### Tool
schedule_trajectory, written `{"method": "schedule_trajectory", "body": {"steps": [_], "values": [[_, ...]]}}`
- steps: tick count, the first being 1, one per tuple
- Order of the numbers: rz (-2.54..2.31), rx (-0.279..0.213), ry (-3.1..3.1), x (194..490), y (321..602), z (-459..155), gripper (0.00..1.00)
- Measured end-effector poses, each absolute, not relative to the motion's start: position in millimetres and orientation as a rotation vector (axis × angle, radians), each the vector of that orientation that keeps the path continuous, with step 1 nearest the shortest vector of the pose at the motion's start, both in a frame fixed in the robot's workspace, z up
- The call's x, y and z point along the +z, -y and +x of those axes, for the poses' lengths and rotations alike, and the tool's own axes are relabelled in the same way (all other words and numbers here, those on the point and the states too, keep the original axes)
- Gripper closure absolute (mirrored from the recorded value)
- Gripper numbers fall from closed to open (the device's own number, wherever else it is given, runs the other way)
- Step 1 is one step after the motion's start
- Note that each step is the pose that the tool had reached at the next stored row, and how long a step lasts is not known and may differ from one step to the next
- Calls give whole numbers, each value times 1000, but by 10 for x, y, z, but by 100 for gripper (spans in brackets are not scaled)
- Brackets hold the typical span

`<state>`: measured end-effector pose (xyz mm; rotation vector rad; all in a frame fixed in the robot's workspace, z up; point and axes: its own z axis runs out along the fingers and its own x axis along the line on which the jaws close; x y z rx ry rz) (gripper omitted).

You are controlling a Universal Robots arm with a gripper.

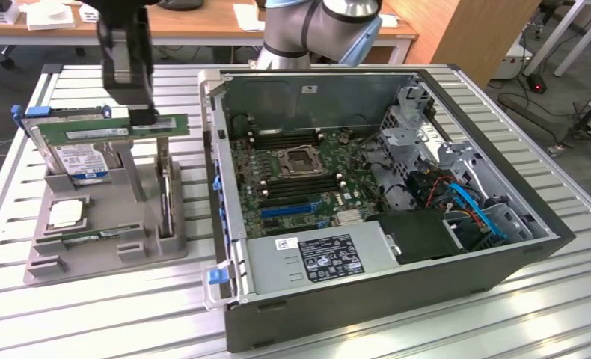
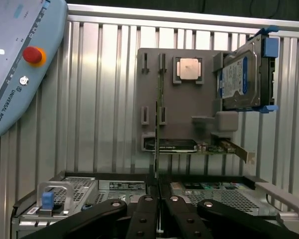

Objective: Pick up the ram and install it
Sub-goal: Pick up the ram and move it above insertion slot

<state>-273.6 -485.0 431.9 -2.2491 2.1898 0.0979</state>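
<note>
I have the black two-finger gripper [image 1: 144,116] clenched on the long, thin green circuit-board ram stick [image 1: 101,132], pinching its upper edge. The stick hangs level under the fingers, just above the grey plastic parts holder [image 1: 101,258], on the exterior view's left of the open black computer case [image 1: 375,299].

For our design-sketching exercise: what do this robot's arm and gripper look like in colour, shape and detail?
The arm has silver-grey rounded joints with pale blue caps. The gripper is black. Its jaws are flat linked bars joined by round silver pins.
</note>
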Motion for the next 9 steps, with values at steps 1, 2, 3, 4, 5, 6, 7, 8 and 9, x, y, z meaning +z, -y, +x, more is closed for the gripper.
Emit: {"method": "schedule_trajectory", "body": {"steps": [1, 2, 3, 4, 5, 6, 7, 8, 9], "values": [[-2249, 98, -2190, 4319, 4850, -2702, 89], [-2249, 99, -2189, 4318, 4850, -2667, 89], [-2249, 99, -2189, 4319, 4850, -2634, 89], [-2248, 99, -2189, 4318, 4850, -2596, 89], [-2248, 99, -2189, 4319, 4850, -2563, 89], [-2248, 99, -2189, 4319, 4850, -2531, 89], [-2248, 99, -2189, 4319, 4850, -2502, 89], [-2249, 99, -2189, 4319, 4850, -2474, 89], [-2249, 99, -2189, 4319, 4850, -2447, 89]]}}
